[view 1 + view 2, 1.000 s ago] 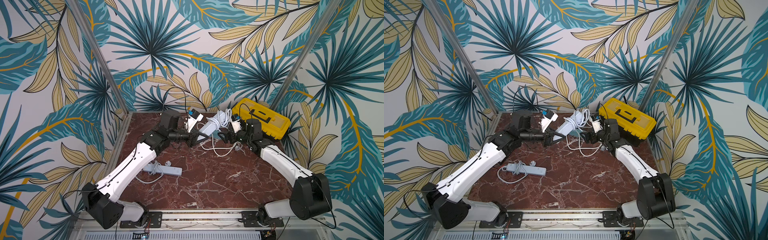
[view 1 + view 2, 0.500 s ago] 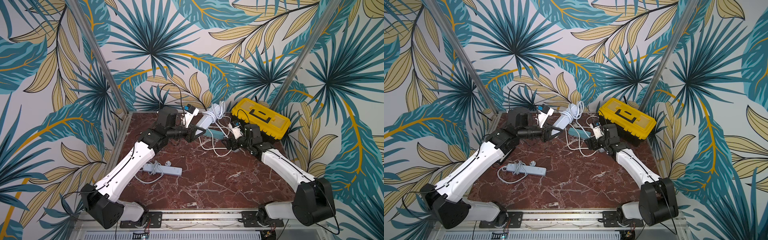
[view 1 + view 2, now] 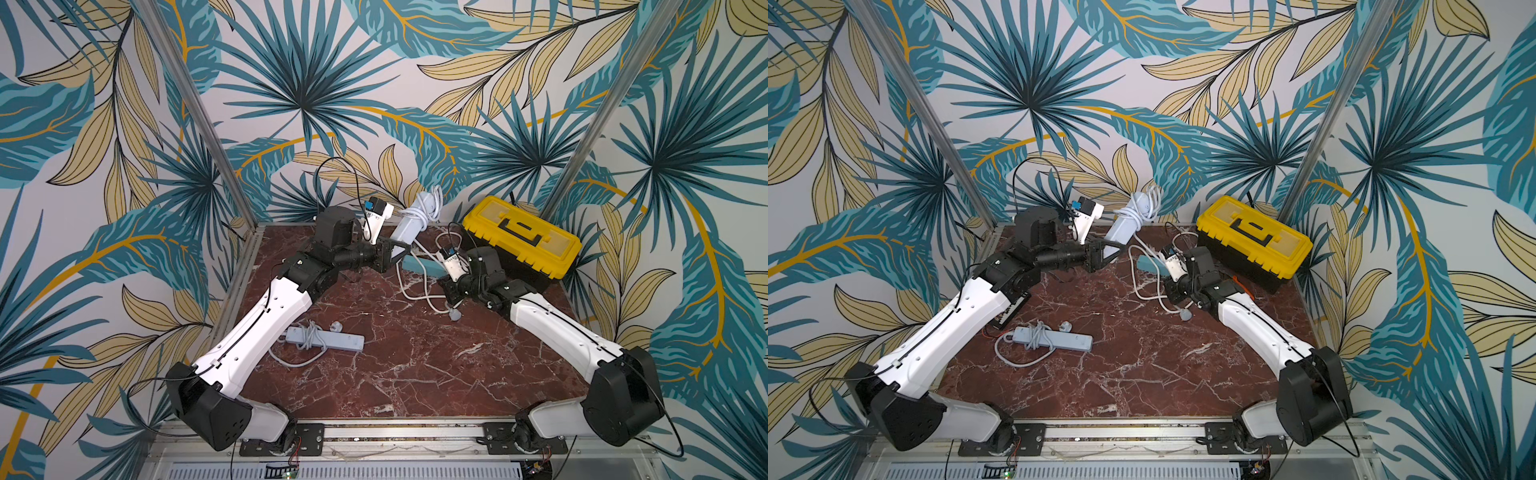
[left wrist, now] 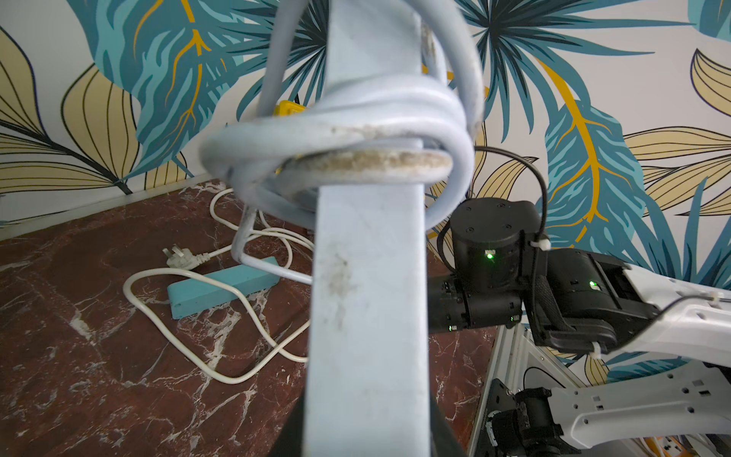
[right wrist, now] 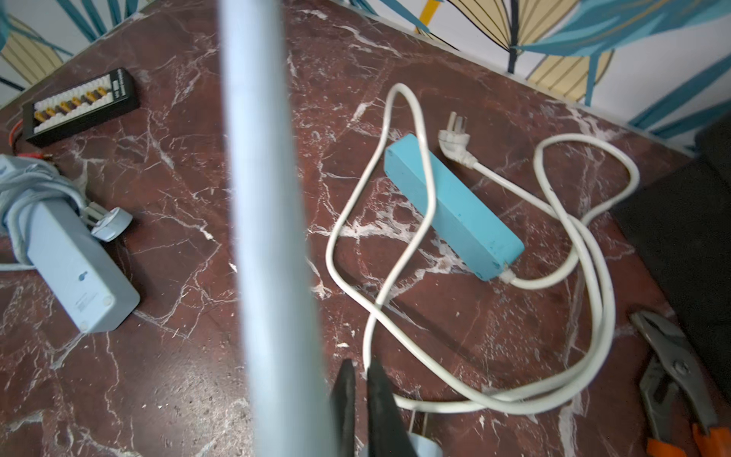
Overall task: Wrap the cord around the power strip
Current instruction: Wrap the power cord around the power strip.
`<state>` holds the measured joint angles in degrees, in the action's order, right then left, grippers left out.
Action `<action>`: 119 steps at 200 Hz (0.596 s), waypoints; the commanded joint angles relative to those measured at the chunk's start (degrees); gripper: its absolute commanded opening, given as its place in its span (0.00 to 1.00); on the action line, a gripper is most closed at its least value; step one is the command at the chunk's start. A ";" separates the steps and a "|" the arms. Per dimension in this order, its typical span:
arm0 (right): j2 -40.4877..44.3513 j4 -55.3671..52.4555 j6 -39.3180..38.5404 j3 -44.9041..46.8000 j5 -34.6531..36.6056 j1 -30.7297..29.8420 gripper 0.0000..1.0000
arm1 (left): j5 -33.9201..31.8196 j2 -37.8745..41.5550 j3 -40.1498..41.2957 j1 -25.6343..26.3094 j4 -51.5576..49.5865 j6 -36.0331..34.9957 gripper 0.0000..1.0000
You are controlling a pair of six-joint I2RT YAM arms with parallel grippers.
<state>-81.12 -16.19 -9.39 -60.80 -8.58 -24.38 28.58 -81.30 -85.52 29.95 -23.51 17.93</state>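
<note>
**Grey strip held aloft, toolbox shut**

The left gripper (image 3: 400,250) is clenched on the lower end of the grey power strip (image 3: 409,226). The strip is lifted off the marble table (image 3: 415,374) and tilts up toward the back wall. Just beyond the gripper's fingers, the grey cord (image 4: 336,130) circles the strip in several loose loops and then trails down toward the right gripper (image 5: 360,395). A grey plug (image 3: 455,316) hangs in the air right below that gripper.

The right gripper's jaws are pressed together low over the table. Whether any cord is pinched between them cannot be told.

Close behind the right gripper sits the yellow toolbox (image 3: 552,249), lid down and contents hidden. Pliers (image 5: 668,368) lie beside that gripper at the toolbox's foot.

Between the two grippers lies a teal power strip (image 5: 451,205), its white cord (image 5: 593,257) sprawled around it. Well back from the left gripper, beside its arm, a second grey strip (image 3: 332,340) lies with its cord bundled round it.
</note>
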 commanded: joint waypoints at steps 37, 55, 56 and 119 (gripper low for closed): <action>7.71 -10.85 -10.49 -0.38 4.23 -6.90 0.00 | -17.87 1.14 1.68 -6.28 1.94 -9.29 0.00; 12.28 -12.35 -16.76 -0.25 5.74 -9.61 0.00 | -22.43 -0.87 0.40 -6.37 -2.82 -15.27 0.00; 12.51 -12.36 -17.22 -0.27 5.89 -9.75 0.00 | -22.60 -0.88 0.42 -6.34 -2.97 -15.55 0.00; 11.08 -15.33 -39.23 -15.57 15.28 -10.66 0.00 | -11.01 -5.45 0.38 -2.13 -18.66 -24.98 0.00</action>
<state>-67.11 -30.24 -36.64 -69.47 2.37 -34.83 11.75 -85.97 -83.72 26.15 -36.34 -1.61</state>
